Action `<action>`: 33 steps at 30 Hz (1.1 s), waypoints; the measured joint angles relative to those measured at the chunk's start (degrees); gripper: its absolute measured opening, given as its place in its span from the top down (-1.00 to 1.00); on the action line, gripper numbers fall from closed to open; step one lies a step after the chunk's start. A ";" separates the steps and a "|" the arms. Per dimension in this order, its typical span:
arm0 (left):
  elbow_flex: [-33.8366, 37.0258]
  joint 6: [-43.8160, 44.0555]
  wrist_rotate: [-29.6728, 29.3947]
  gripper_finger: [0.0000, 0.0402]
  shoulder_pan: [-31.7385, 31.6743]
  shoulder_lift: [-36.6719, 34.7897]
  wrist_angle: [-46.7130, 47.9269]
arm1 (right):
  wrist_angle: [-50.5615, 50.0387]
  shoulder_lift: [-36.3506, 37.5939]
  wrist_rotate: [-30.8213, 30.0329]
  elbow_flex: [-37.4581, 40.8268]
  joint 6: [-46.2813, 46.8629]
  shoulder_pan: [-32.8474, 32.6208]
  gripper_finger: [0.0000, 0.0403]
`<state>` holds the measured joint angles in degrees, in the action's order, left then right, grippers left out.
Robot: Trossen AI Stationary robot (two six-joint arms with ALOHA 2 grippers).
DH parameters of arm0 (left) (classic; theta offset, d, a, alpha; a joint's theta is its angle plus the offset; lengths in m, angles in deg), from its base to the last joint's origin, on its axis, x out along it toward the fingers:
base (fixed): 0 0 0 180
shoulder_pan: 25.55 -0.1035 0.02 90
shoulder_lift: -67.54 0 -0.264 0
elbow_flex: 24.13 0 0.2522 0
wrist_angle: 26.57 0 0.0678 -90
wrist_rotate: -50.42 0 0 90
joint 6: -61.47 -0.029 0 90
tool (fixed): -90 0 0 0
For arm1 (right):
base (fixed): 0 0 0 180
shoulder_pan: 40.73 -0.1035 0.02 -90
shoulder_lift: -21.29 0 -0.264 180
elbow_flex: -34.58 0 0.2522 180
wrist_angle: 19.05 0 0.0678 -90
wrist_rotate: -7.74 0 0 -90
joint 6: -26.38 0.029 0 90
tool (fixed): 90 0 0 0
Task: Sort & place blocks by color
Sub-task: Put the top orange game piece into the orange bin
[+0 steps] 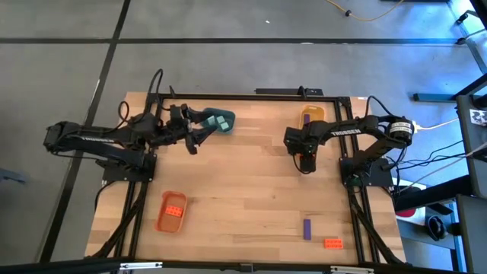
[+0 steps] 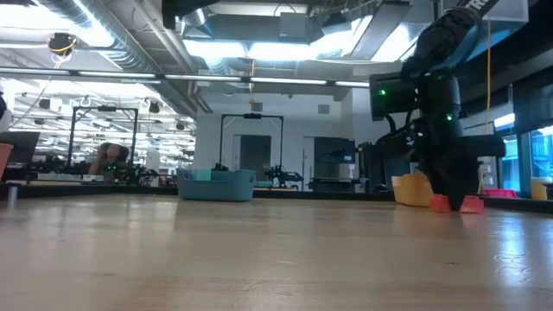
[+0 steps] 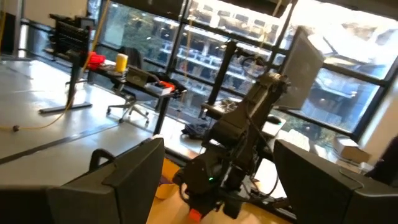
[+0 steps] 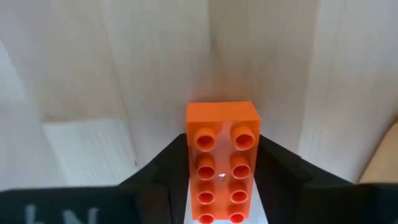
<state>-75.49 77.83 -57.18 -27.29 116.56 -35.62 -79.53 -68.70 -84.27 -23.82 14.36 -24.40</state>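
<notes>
The right gripper (image 4: pixel 221 186) clamps the small orange studded plastic brick (image 4: pixel 222 158) by its long smooth sides; it looks light, rigid, slippery; the left gripper (image 1: pixel 199 131) stands apart.

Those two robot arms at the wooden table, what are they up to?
They are sorting blocks by color. The right gripper is low over the table, its fingers on both sides of an orange block. The left gripper hovers open by the blue tray. A purple block and another orange block wait near the table's front edge.

Left gripper (image 1: pixel 199 131) agape, right gripper (image 1: pixel 306 162) downward.
</notes>
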 joint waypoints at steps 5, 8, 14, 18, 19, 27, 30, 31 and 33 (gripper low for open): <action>0.00 -0.42 3.42 -0.46 0.02 -1.32 0.38 | 0.66 0.72 2.82 -3.19 3.24 -0.51 0.29; 0.00 -0.41 5.33 -0.46 0.00 -2.32 1.85 | 1.96 1.82 4.72 -6.34 6.10 -0.96 0.29; 0.00 -0.11 8.68 -0.46 0.02 -4.91 7.73 | 11.38 3.15 9.15 -13.97 14.35 -2.56 0.29; 0.04 -0.34 8.72 -0.46 0.00 -5.98 12.06 | 22.08 3.19 11.60 -18.79 20.40 -4.18 0.29; 0.04 -0.39 8.81 -0.46 0.00 -6.18 12.82 | 24.83 3.21 11.61 -19.64 21.94 -4.72 0.29; 0.04 -0.49 9.61 -0.46 0.00 -6.25 17.74 | 43.82 3.19 11.77 -21.87 30.92 -8.82 0.29; 0.04 -1.80 10.16 -0.46 -0.51 -4.91 16.80 | 47.38 3.19 11.77 -21.87 31.98 -9.92 0.29; 0.04 -1.85 10.95 -0.46 -0.80 -4.41 16.61 | 47.91 3.19 11.76 -21.87 32.16 -10.19 0.29; 0.03 -1.60 13.17 -0.46 -1.41 -3.33 14.67 | 49.17 3.19 11.76 -21.84 32.00 -10.57 0.29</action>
<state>-75.46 76.23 -44.01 -28.70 113.23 -20.95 -30.36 -65.51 -72.51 -45.66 46.36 -34.97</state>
